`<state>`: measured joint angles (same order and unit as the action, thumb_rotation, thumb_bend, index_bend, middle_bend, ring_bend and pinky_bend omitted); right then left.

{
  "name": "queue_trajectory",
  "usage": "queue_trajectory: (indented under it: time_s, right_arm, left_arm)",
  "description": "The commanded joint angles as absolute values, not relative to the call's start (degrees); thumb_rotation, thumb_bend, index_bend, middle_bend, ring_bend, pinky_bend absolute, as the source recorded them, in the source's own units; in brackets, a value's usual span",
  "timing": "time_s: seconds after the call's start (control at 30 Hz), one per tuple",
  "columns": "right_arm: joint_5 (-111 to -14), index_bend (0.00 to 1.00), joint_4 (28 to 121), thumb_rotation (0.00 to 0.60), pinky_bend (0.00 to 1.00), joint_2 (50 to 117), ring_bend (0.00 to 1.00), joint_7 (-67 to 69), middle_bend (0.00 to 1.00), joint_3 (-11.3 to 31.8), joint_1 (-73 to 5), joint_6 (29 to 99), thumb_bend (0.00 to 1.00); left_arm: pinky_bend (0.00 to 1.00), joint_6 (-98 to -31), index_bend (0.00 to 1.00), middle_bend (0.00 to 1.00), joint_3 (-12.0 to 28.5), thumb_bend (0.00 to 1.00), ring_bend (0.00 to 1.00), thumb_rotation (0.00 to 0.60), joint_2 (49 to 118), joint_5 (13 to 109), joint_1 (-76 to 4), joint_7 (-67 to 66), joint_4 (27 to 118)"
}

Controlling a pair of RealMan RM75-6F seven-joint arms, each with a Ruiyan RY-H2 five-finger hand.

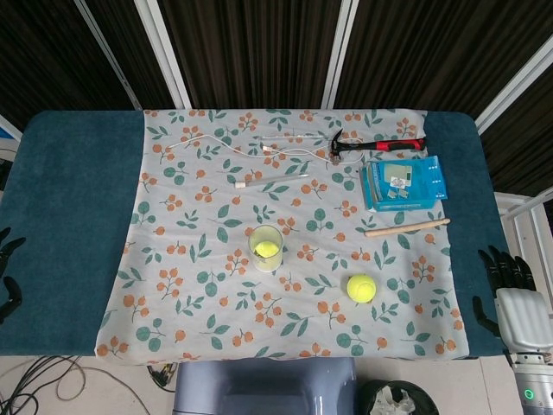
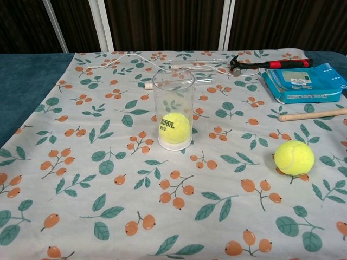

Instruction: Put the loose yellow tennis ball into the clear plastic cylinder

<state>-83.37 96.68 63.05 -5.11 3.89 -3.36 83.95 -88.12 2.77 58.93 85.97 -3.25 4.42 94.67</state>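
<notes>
The loose yellow tennis ball [image 1: 361,288] [image 2: 294,157] lies on the floral cloth, to the near right of the cylinder. Mid-cloth stands the clear plastic cylinder [image 1: 265,248] [image 2: 173,108], upright, with another yellow ball [image 2: 174,128] at its bottom. My right hand [image 1: 510,290] hangs off the table's right edge, fingers apart and holding nothing, well away from the loose ball. At the far left edge of the head view my left hand [image 1: 7,272] is partly cut off, with its dark fingers spread. Neither hand shows in the chest view.
A red-handled hammer [image 1: 380,144] [image 2: 271,64], a blue box [image 1: 404,182] [image 2: 303,81] and a wooden stick [image 1: 406,227] [image 2: 312,115] lie at the back right. A white cable [image 1: 225,143] runs along the far side of the cloth. Blue table [image 1: 69,199] borders the cloth.
</notes>
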Motion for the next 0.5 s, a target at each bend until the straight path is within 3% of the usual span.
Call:
queue_trajectory:
  time_s: [0.03, 0.23, 0.5]
  right_arm:
    - [-83.6, 0.0, 98.3, 0.6, 0.0, 61.4, 0.0, -1.7, 0.0, 3.2, -3.6, 82.2, 0.52]
    - [-85.8, 0.0, 100.0, 0.6, 0.0, 59.2, 0.0, 3.0, 0.0, 1.9, -4.4, 79.9, 0.45]
    - [-82.9, 0.0, 105.2, 0.6, 0.0, 55.2, 0.0, -1.3, 0.0, 2.6, -11.2, 67.9, 0.37]
  left_arm:
    - [0.05, -88.1, 0.15, 0.02, 2.8, 0.79, 0.0, 0.6, 59.1, 85.8, -3.3, 4.3, 94.6]
    - [0.05, -88.4, 0.15, 0.02, 2.9, 0.79, 0.0, 0.6, 59.1, 86.0, -3.1, 4.0, 94.7]
    - [0.05, -87.2, 0.15, 0.02, 2.8, 0.79, 0.0, 0.6, 59.7, 85.3, -3.5, 1.7, 94.9]
